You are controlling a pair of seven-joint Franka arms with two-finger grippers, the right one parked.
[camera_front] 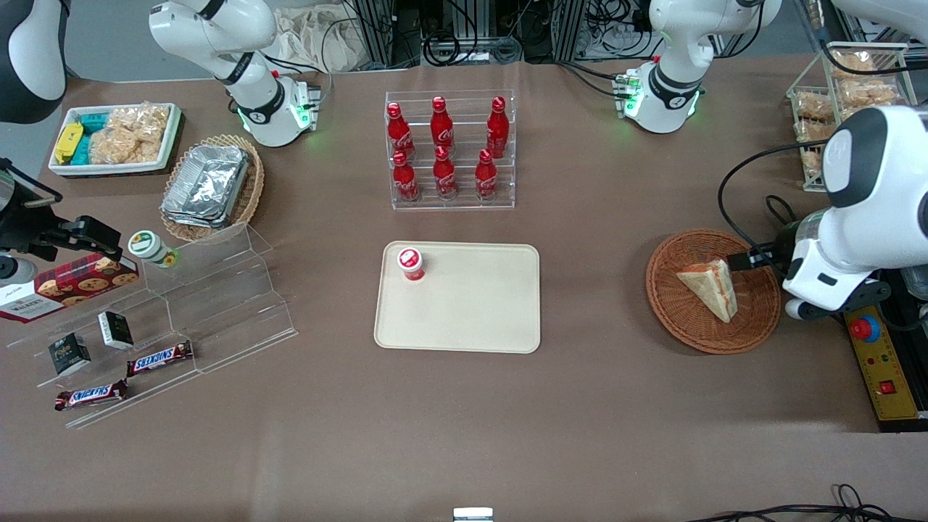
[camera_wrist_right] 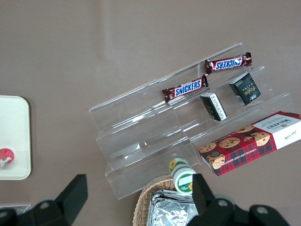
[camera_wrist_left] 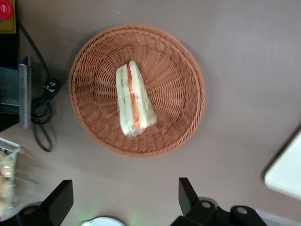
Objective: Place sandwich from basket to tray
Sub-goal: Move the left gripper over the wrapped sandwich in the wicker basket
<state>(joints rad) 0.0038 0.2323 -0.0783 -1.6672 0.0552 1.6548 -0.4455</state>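
The sandwich (camera_front: 712,288) (camera_wrist_left: 134,100), a pale bread wedge with red and green filling along its edge, lies in the round reddish-brown wicker basket (camera_front: 674,319) (camera_wrist_left: 94,127). My left gripper (camera_front: 754,259) (camera_wrist_left: 124,200) hovers above the basket's rim at the working arm's end of the table. It is open, its fingers spread wide with nothing between them and touching nothing. The beige tray (camera_front: 478,319) (camera_wrist_left: 288,172) lies flat in the middle of the table, and a small red-lidded cup (camera_front: 410,262) stands on one of its corners.
A clear rack of red cola bottles (camera_front: 449,148) stands farther from the front camera than the tray. A yellow control box with a red button (camera_front: 881,362) and a black cable (camera_wrist_left: 42,117) lie beside the basket. An acrylic step stand (camera_front: 203,304) with snacks sits toward the parked arm's end.
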